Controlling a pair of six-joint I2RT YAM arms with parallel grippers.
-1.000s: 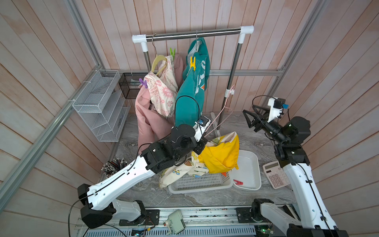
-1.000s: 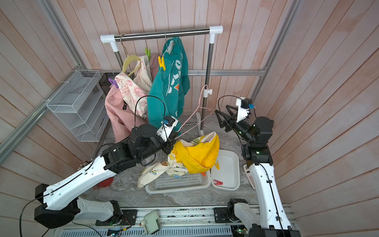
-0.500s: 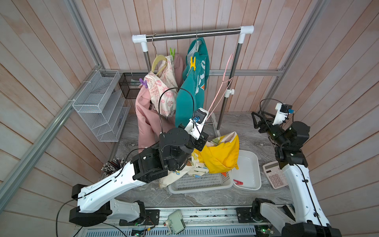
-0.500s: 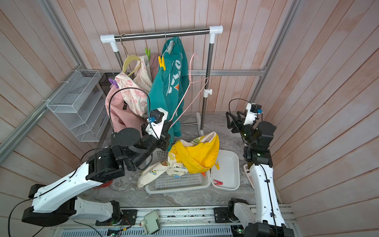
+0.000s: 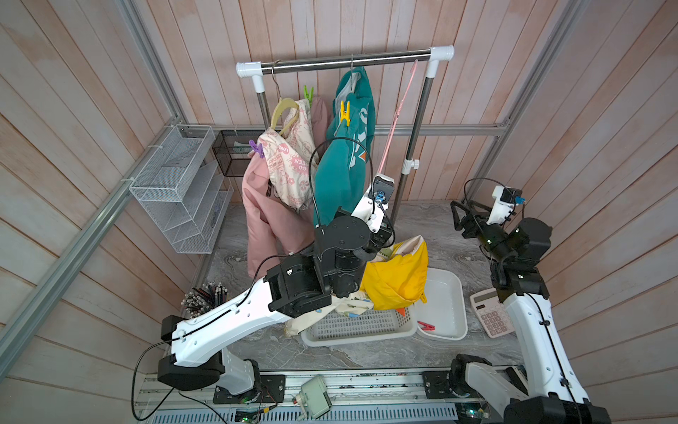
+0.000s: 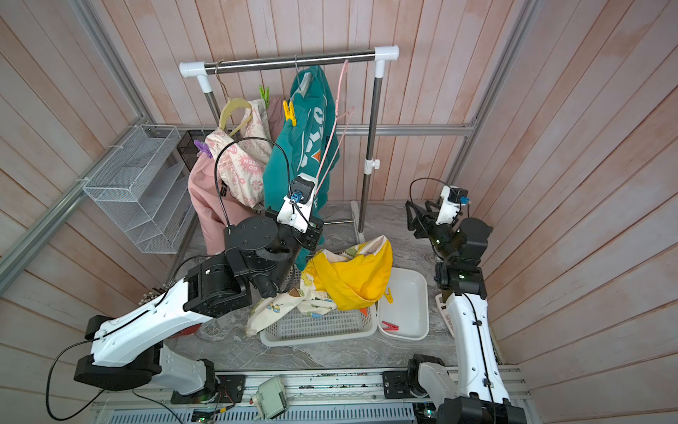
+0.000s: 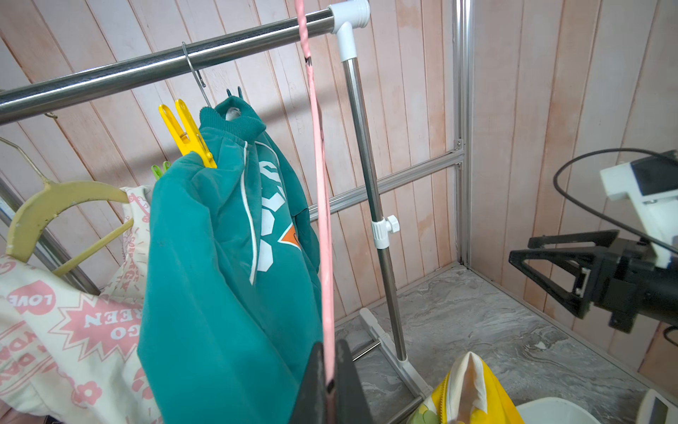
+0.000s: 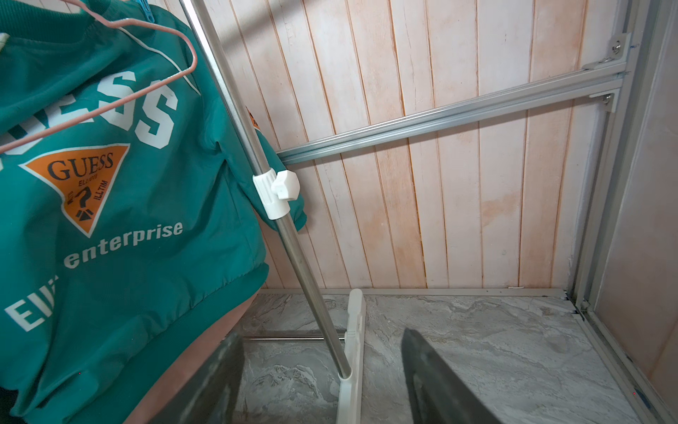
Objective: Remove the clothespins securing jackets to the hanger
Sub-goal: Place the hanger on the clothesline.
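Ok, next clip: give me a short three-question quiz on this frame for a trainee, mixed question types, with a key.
1. Multiple choice: what do the left fingers grip? A the pink hanger; B a yellow clothespin; C the teal jacket.
2. True or false: the right fingers stand open with nothing between them.
3. Fill in: the red clothespin lies in the white ____.
Key: 1 A. 2 true. 3 tray.
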